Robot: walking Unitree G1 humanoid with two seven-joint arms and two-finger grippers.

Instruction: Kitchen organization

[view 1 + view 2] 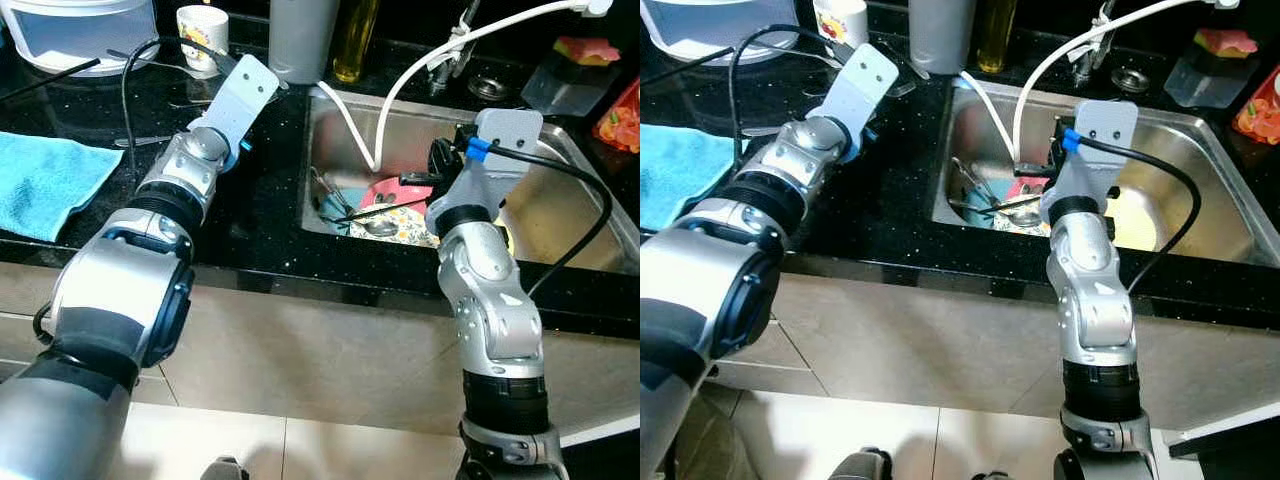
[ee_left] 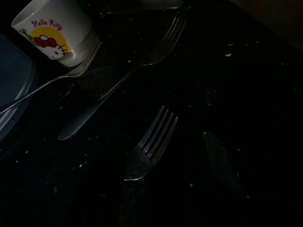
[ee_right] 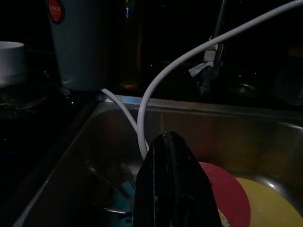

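Note:
Several forks lie on the black counter (image 1: 250,210); the nearest fork (image 2: 147,150) is in the left wrist view, with two more forks beyond it beside a white cartoon mug (image 2: 54,30). My left arm reaches over this counter toward the mug (image 1: 202,30), its gripper hidden under the white wrist mount (image 1: 245,90). My right gripper (image 3: 169,139) hangs shut over the steel sink (image 1: 560,215), with nothing seen between its fingers. Below it lie a pink plate (image 1: 395,192), a patterned plate (image 1: 410,228), a yellow plate (image 3: 272,208) and loose cutlery (image 1: 335,200).
A white hose (image 1: 400,85) drops from the tap into the sink. A grey canister (image 1: 300,35) and an oil bottle (image 1: 355,35) stand behind the sink's left corner. A blue cloth (image 1: 50,180) lies at the counter's left, a lidded tub (image 1: 80,30) behind it. A sponge (image 1: 585,50) sits at the far right.

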